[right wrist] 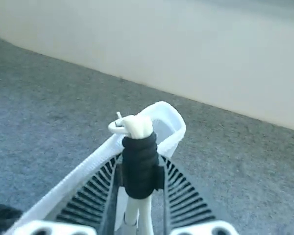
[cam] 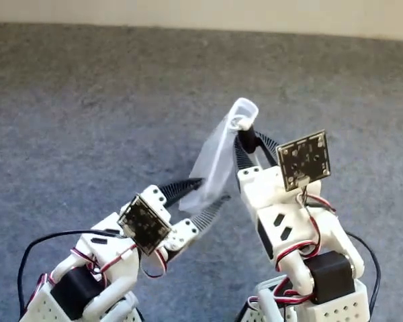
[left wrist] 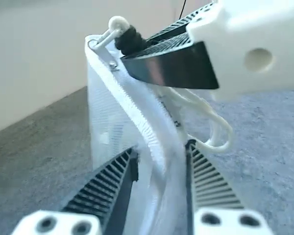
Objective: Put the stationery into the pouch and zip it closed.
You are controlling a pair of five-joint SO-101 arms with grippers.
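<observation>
A translucent white mesh pouch [cam: 215,157] hangs in the air between both arms, stretched along its zipper edge. My left gripper [cam: 213,190] is closing on the pouch's lower end; in the left wrist view the pouch [left wrist: 108,112] runs up from between its fingers [left wrist: 112,181]. My right gripper [cam: 250,137] is shut on the black-wrapped zipper pull [cam: 247,141] at the pouch's upper end. In the right wrist view the pull [right wrist: 139,161] sits between the fingers, with a white knob on top and the pouch's end [right wrist: 169,125] just beyond. I cannot make out what is inside the pouch.
Grey carpet [cam: 87,100] covers the table around both arms. A pale wall [cam: 188,13] runs along the far edge. A white cord [left wrist: 218,132] loops down from the pull beside the pouch.
</observation>
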